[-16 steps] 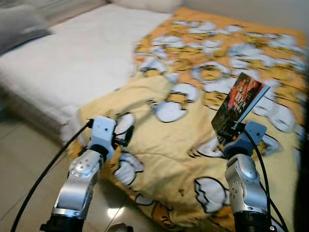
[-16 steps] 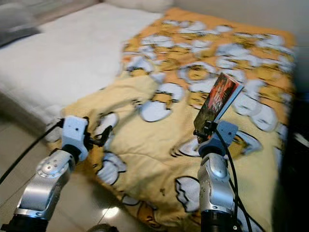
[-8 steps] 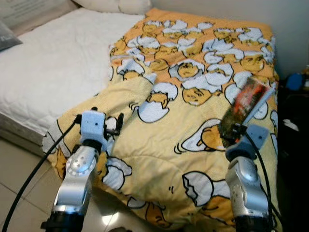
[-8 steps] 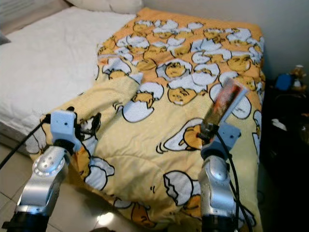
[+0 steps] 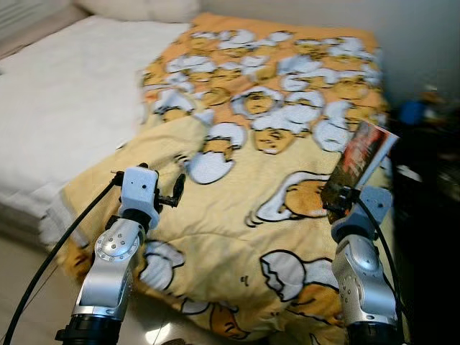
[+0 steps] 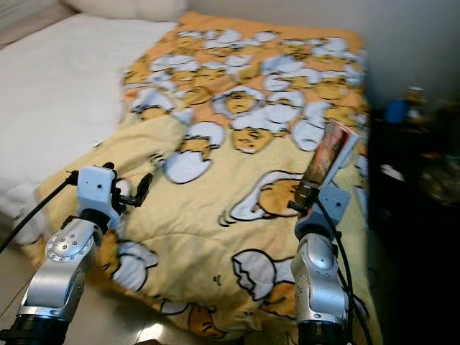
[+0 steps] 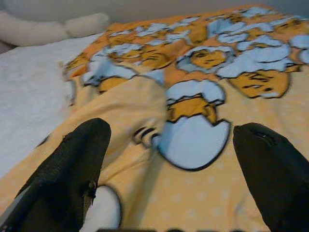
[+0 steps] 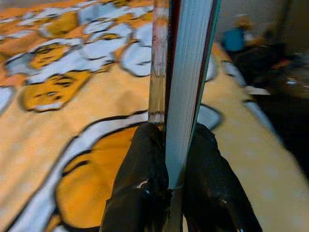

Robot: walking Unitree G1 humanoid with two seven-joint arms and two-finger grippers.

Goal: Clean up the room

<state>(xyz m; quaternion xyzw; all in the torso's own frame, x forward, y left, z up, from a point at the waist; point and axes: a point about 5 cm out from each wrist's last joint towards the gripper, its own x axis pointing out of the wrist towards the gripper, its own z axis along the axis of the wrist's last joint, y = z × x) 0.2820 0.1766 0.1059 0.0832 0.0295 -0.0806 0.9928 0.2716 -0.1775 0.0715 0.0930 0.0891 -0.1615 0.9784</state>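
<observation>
My right gripper [image 5: 338, 198] is shut on a book [image 5: 359, 161] with a dark red cover, held upright over the right side of the bed. In the right wrist view the book's page edge [image 8: 186, 72] stands clamped between the two black fingers [image 8: 140, 179]. My left gripper [image 5: 176, 192] stands open and holds nothing, low over the near left part of the yellow duvet [image 5: 244, 194]. Its two fingers [image 7: 72, 164] spread wide above the egg-and-chick print in the left wrist view.
The duvet [image 6: 237, 144] covers the right half of the bed; a bare white mattress [image 5: 65, 93] lies to the left with a pillow [image 5: 129, 8] at the head. A dark piece of furniture [image 6: 424, 187] with small items stands right of the bed. Pale floor tiles [image 5: 29, 302] show at front left.
The whole view has swung to the right, bringing the dark furniture beside the bed into sight. Both arms have shifted and turned a little, the book still held upright.
</observation>
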